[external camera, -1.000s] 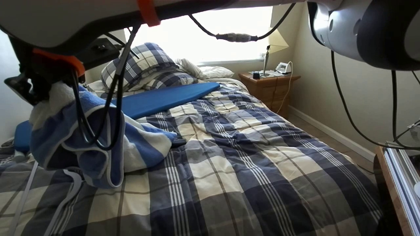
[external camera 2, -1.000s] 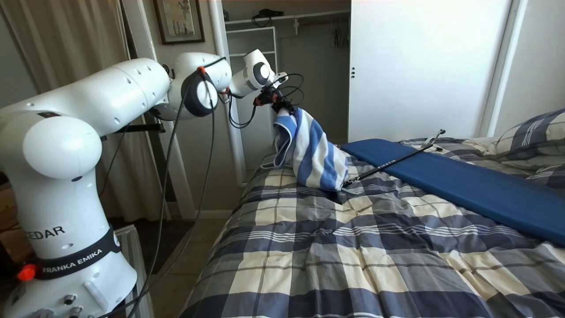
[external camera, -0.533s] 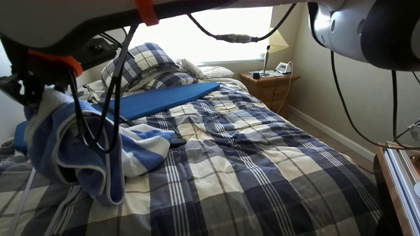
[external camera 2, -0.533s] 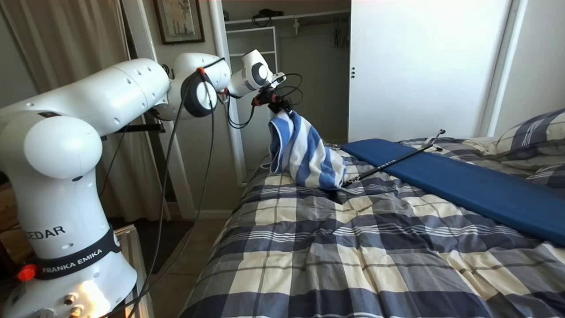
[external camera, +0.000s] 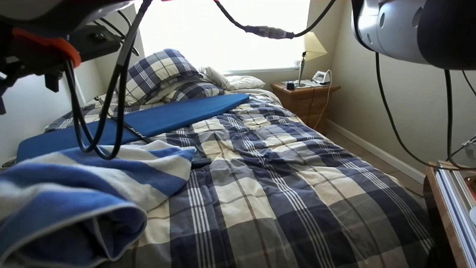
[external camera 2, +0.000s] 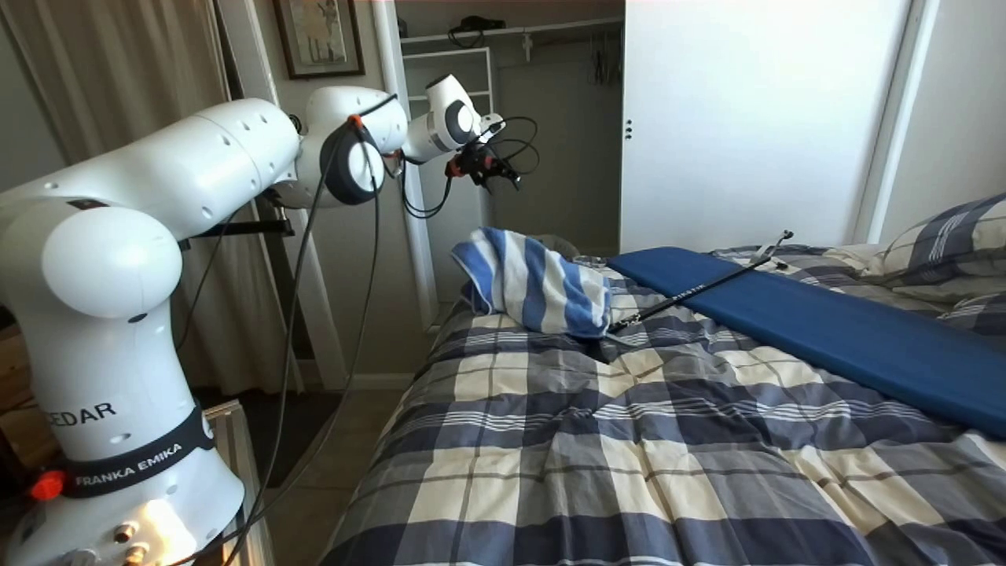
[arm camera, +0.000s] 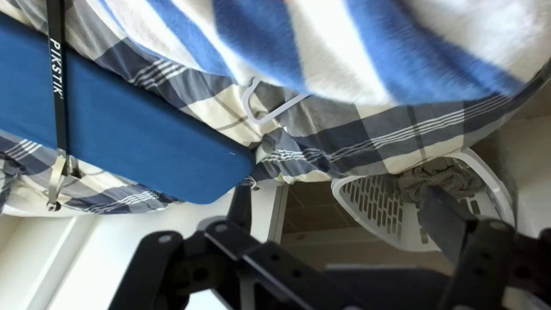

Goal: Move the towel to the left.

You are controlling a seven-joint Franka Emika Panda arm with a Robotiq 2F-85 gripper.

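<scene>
1. The fingers (arm camera: pixel 445 219) are spread well apart in the wrist view, with a wide gap between their tips.
2. In an exterior view, the striped blue-and-white towel (external camera 2: pixel 534 283) lies bunched up on the plaid bed (external camera 2: pixel 550 472), near its edge, one end standing up in a loose fold.
3. The towel sits below the fingers there, apart from them, with clear air between.
4. In the wrist view, the towel spreads along the upper border while the fingers show at the bottom; the two do not touch.
5. In an exterior view, the fingers below the orange strap (external camera: pixel 55 44) are dark and cut by the left border, so their spread is hard to judge from that side.
6. A blue board (external camera 2: pixel 817 330) lies on the bed near the towel, with a black stick (external camera 2: pixel 692 295) across it whose handle end reaches the towel.
7. A white plastic loop (arm camera: pixel 261 120) pokes out at the towel's edge.
</scene>
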